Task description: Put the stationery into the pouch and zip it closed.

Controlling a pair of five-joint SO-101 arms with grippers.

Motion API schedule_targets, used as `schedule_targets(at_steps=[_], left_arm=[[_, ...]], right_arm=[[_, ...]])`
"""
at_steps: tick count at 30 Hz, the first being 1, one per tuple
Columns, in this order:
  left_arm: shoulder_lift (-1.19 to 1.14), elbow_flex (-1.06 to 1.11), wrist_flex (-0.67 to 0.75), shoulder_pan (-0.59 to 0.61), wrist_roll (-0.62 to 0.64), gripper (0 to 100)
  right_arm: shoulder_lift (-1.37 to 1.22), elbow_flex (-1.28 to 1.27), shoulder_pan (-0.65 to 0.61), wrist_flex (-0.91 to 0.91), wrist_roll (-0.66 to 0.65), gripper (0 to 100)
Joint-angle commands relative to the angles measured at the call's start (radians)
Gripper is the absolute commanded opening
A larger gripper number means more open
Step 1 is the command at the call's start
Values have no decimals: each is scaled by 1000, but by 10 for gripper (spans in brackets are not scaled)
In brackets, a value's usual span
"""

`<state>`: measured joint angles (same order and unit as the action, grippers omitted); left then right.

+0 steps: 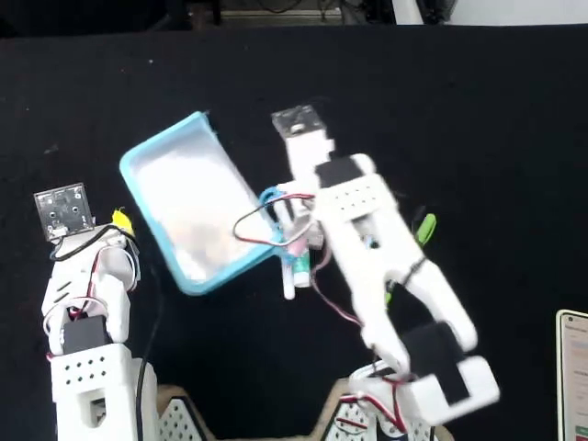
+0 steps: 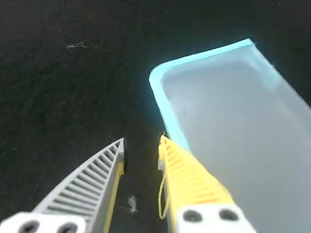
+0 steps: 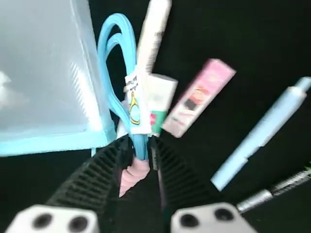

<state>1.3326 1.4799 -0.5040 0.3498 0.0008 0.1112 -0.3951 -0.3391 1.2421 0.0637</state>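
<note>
Black cloth covers the desk (image 1: 478, 110), and most of the task's things lie on it. Its biggest item is the pouch (image 1: 193, 197), translucent with a light-blue edge, lying flat and skewed between the two arms. The right arm (image 1: 377, 257) stretches across to the pouch's near corner, where its jaws are clamped on the pouch's blue loop (image 3: 140, 141). The left arm (image 1: 87, 312) stands back at the desk's near edge. Its jaws are apart with nothing between them, and the yellow one is just beside the pouch's rim.

The stationery lies outside the pouch, clustered by the loop: a light-blue pen (image 3: 262, 136), a white stick (image 3: 154, 29), a marker (image 3: 272, 191), a pink box (image 3: 199, 97) and a smaller white-and-green box (image 3: 160, 104). The two boxes are touching.
</note>
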Motion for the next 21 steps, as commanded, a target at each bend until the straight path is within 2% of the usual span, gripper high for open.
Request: schedule_targets(at_steps=[1, 6, 14, 19, 21], left_arm=[[14, -18, 3, -4, 3, 120], [14, -18, 3, -4, 2, 120], [14, -18, 3, -4, 2, 120], [14, -18, 3, -4, 2, 120], [14, -16, 2, -4, 2, 120]], right_arm=[[170, -24, 101, -15, -32, 11], [285, -120, 181, -29, -34, 11], [435, -409, 319, -275, -35, 18], [453, -512, 321, -313, -110, 194], [455, -504, 321, -313, -149, 218]])
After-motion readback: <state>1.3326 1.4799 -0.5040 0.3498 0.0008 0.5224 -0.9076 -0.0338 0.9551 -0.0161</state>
